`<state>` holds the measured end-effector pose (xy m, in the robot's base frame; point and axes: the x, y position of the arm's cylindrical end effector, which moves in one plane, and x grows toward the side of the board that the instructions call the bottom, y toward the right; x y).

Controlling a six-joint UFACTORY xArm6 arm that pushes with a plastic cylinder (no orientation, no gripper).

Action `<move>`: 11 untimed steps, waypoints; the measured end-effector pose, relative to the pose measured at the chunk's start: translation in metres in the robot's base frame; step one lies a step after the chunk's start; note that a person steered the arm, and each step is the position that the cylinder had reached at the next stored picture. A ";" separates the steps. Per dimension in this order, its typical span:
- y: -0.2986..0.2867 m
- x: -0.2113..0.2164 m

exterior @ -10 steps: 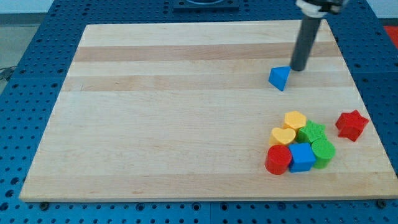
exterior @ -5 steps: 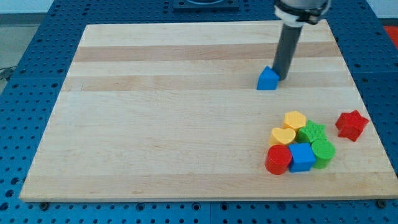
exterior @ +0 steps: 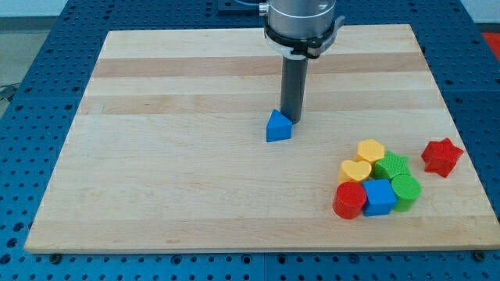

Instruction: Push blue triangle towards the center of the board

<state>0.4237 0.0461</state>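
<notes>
The blue triangle (exterior: 278, 126) lies on the wooden board (exterior: 180, 156), a little right of its middle. My tip (exterior: 292, 121) is at the end of the dark rod, touching the triangle's upper right side. The rod rises straight up to the arm's wrist at the view's top.
A cluster sits at the lower right: two yellow blocks (exterior: 370, 151) (exterior: 355, 170), two green blocks (exterior: 392, 166) (exterior: 405, 190), a red cylinder (exterior: 349, 200) and a blue cube (exterior: 379, 197). A red star (exterior: 441, 156) lies apart near the right edge.
My tip has moved left and down the view, pushing the blue triangle from the upper right of the board toward its middle. The other blocks have not moved.
</notes>
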 end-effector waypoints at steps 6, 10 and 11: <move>-0.047 0.008; 0.001 0.087; -0.032 0.082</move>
<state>0.5053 0.0137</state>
